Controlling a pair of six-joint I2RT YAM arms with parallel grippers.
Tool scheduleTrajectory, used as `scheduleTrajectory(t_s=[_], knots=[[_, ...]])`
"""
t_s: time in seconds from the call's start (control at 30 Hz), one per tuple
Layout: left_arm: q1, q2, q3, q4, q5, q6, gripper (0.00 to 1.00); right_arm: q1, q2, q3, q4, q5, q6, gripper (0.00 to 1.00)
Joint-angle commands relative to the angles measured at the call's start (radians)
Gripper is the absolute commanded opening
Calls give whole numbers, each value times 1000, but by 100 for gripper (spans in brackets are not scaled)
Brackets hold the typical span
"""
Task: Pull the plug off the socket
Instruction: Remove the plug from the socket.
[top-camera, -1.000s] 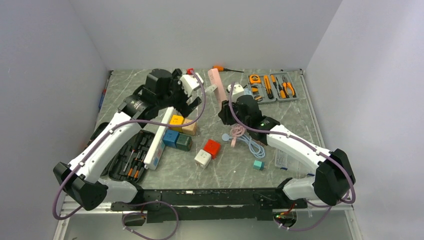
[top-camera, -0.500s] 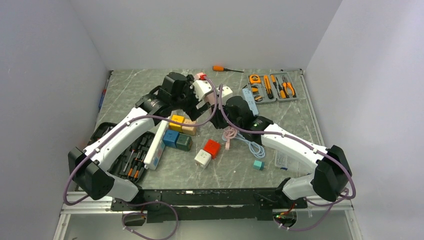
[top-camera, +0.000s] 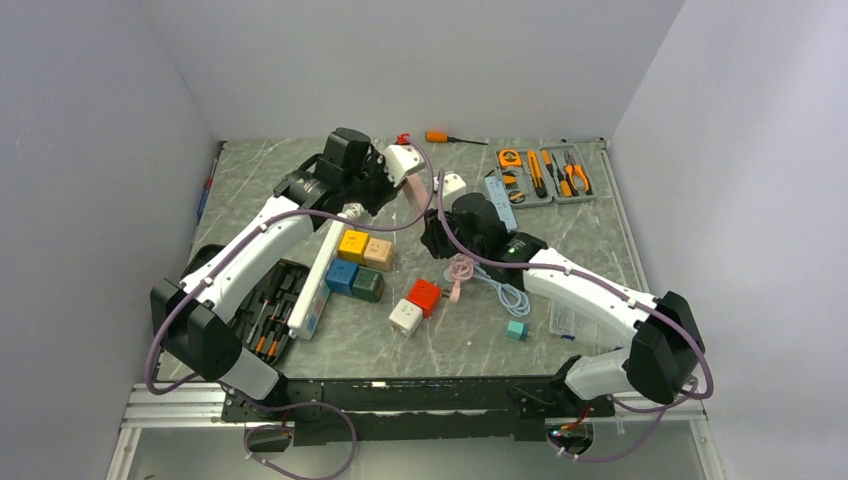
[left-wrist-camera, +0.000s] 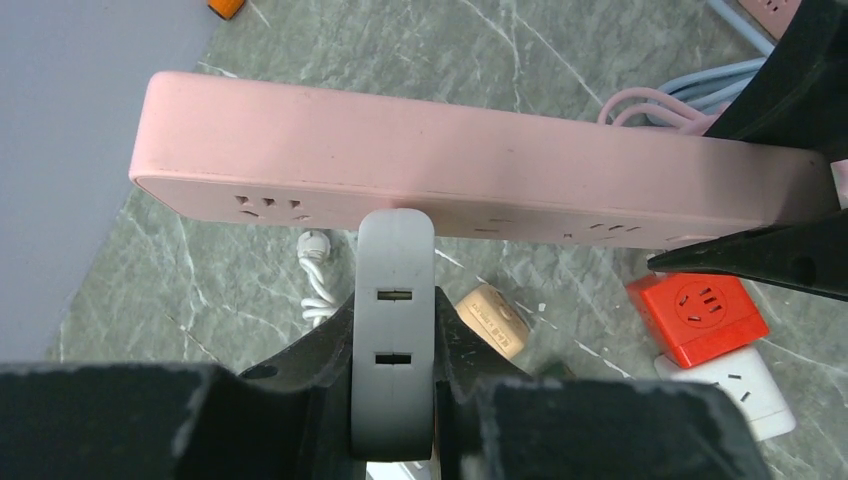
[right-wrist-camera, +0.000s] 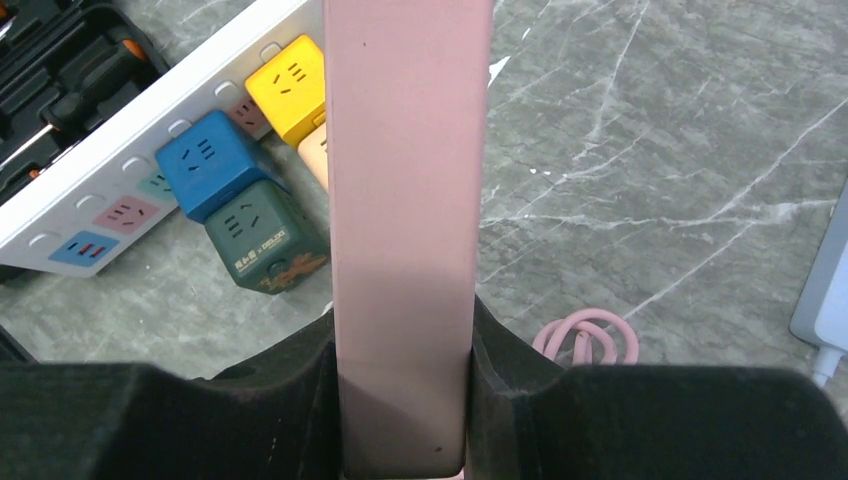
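While both arms lean in toward the back middle of the desk, the top view doesn't give much away. The left claw and right claw sit close together, with a bunch of coloured socket cubes just in front of them and an open tool kit off to the far right. From up here I can't tell how either claw is set.

The left wrist view is way clearer. The pink power strip runs across the picture, held up off the desk, socket holes showing along its lower face. The grey-white plug is pinched between the left claw's two black fingers, snug on both sides, and its far end sits right against the strip, with no gap I can see. On the right, the other claw's fingers bracket the strip's end. Down on the desk there's a red cube touching a white cube, a white cable and a pink cable coil.

In the right wrist view the strip runs straight up the middle and the right claw's fingers press on both its sides, so it's clamped tight. Left of it there's a long white strip with a yellow cube, blue cube and dark green cube alongside.
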Motion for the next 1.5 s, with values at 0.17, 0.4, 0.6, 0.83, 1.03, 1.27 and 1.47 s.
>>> scheduleTrajectory(t_s=[0.17,0.4,0.6,0.83,1.03,1.27,1.47], knots=[[-2,-5,81,-8,146,-78,0,5,-4,55,93,2,-23,8],[-30,-15,61,8,112,-71,0,3,76,105,146,-31,-8,41],[-42,-48,26,32,125,-79,0,0,111,127,202,-44,-3,58],[-42,-88,-23,48,138,-72,0,-25,96,63,298,-51,33,38],[-47,-106,-42,32,181,-62,0,-45,139,87,340,-64,49,25],[-60,-124,-34,-29,149,11,0,-62,165,53,324,-11,65,0],[-59,-149,-27,-119,154,36,0,-133,179,5,267,60,70,0]])
